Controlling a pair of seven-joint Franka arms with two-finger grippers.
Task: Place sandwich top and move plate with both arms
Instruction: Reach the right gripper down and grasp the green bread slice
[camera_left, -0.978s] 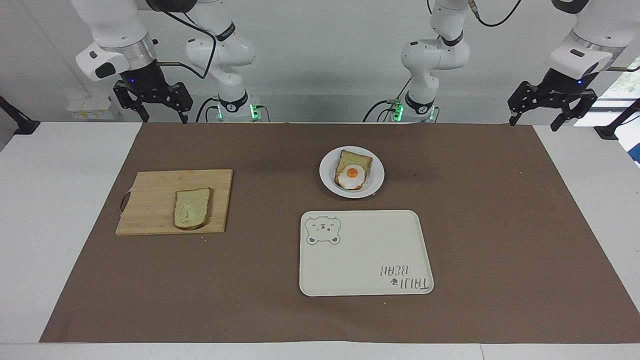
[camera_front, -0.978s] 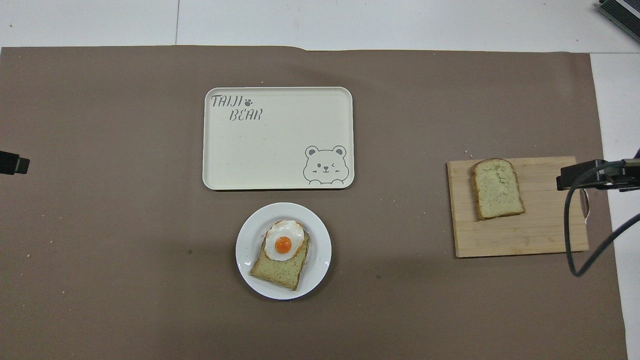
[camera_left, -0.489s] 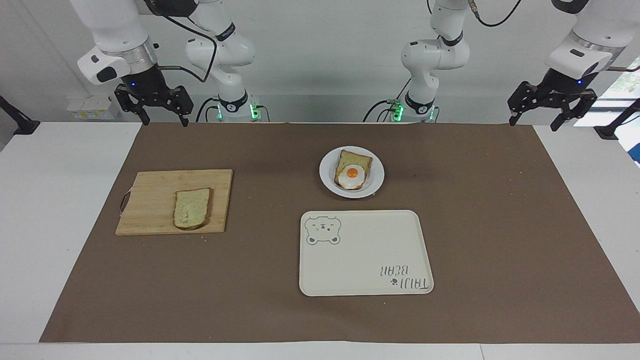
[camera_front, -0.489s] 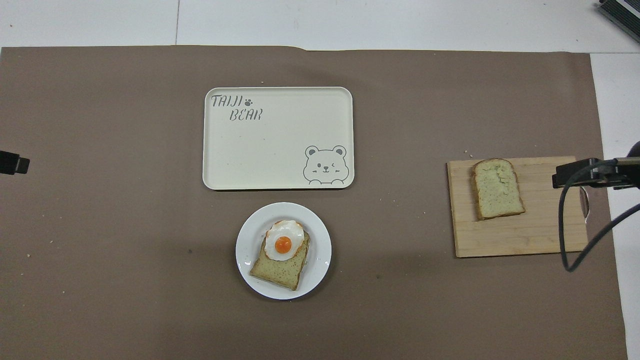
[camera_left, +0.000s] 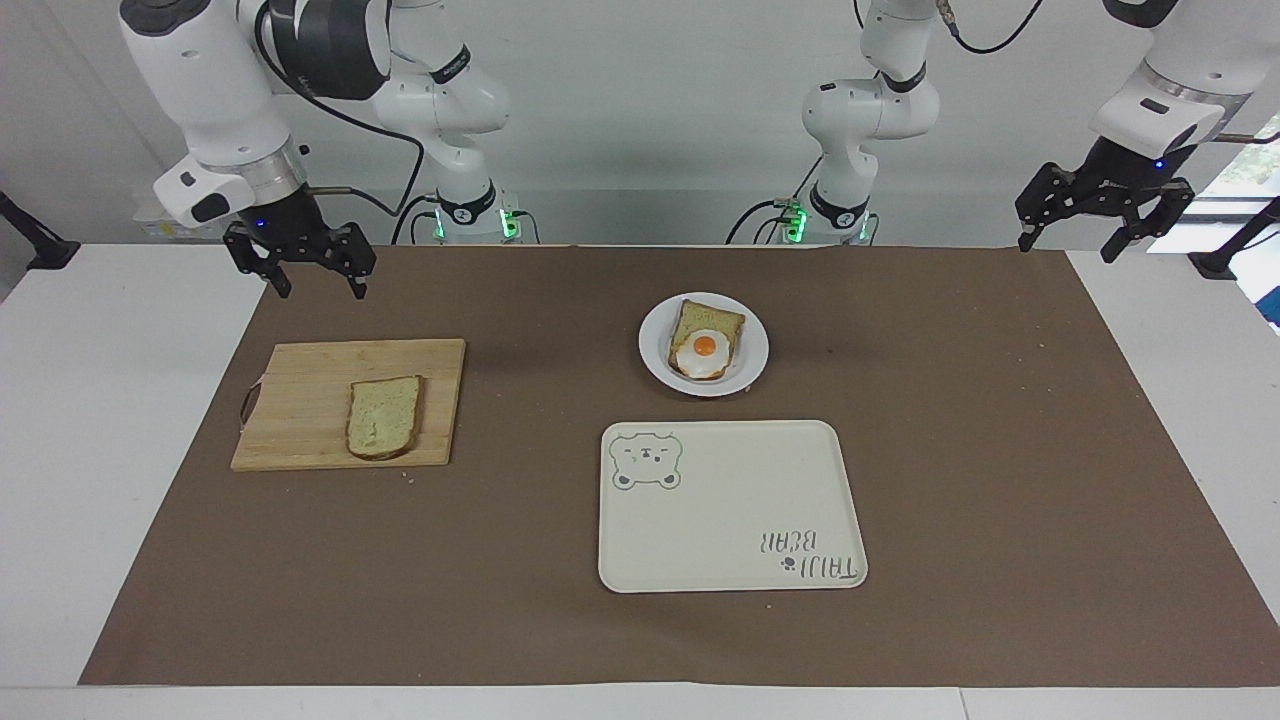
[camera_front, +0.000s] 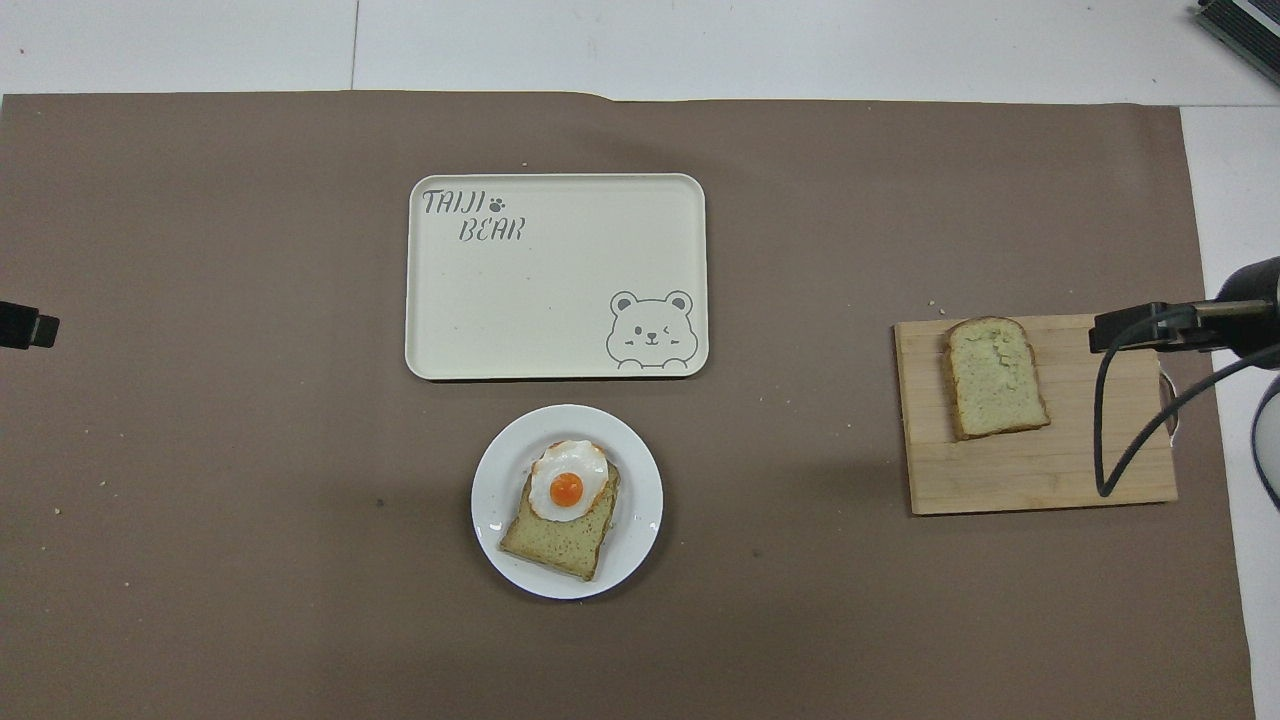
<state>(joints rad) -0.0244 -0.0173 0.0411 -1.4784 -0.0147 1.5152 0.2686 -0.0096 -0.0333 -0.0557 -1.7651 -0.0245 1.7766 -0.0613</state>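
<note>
On the brown mat covering the table, the cream bear tray lies mid-table, farther from the robots than the plate. Wooden cutting board sits toward the right arm's end, sandwich top flat on it. Plate carries the egg-topped slice. Right gripper hangs over the mat just short of the board, jaws spread, empty. Left gripper waits over its own mat corner, jaws spread, empty.
</note>
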